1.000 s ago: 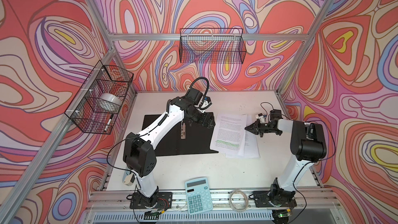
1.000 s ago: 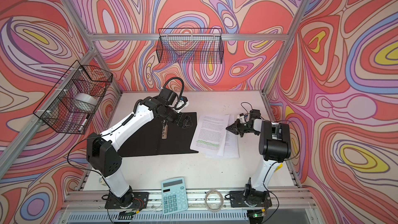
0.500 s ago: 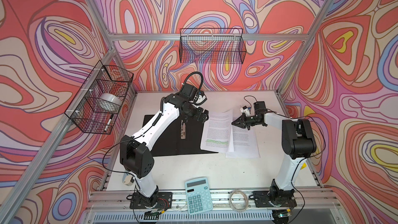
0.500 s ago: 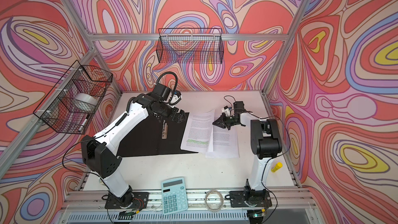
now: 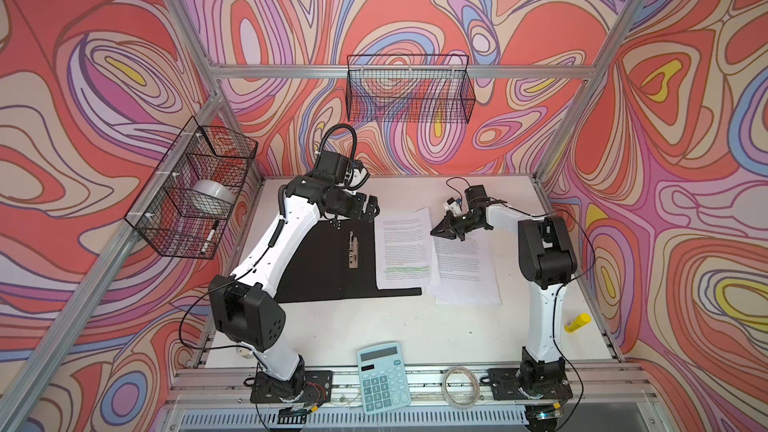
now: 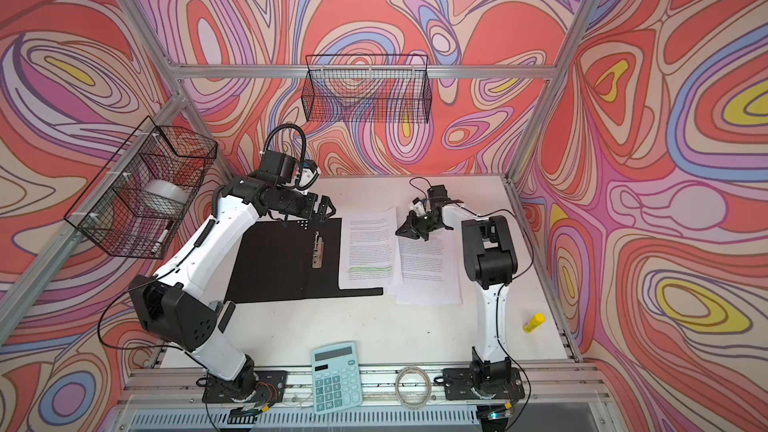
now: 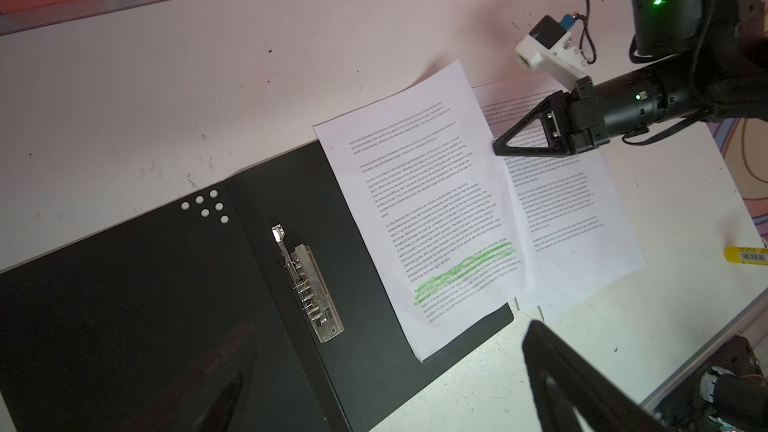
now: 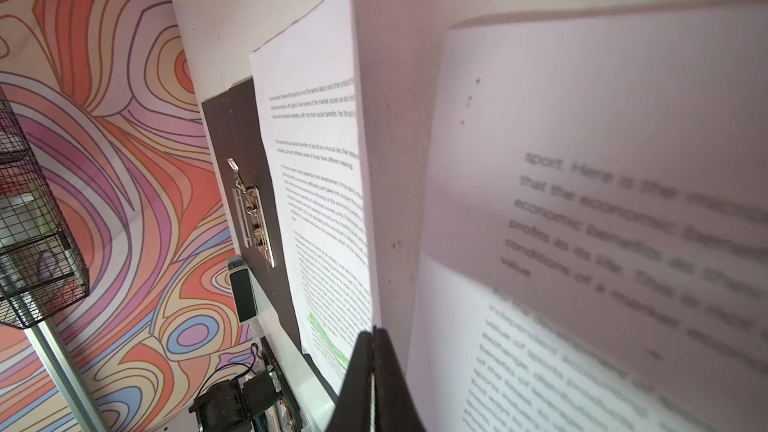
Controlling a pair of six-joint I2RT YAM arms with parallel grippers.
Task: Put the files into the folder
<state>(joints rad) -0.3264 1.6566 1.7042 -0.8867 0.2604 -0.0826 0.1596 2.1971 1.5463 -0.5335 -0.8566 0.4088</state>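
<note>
In a top view, the files (image 5: 465, 268) are spread at mid-frame, with the green-marked sheet (image 5: 405, 251) overlapping the open folder (image 5: 324, 268) on its right flap. The right tool (image 5: 435, 232) is pressed fully closed, gripping the green-marked sheet's edge, with its tip where the sheets meet near their upper ends. The left tool (image 5: 372, 210) is held wide open and empty over the folder's upper right corner.

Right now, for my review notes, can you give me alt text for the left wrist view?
An open black folder with a metal spine clip lies on a white table, a green-highlighted printed sheet partly overlapping one flap. A second sheet lies beside it, and the shut right end effector points its tip at their shared edge.
</note>
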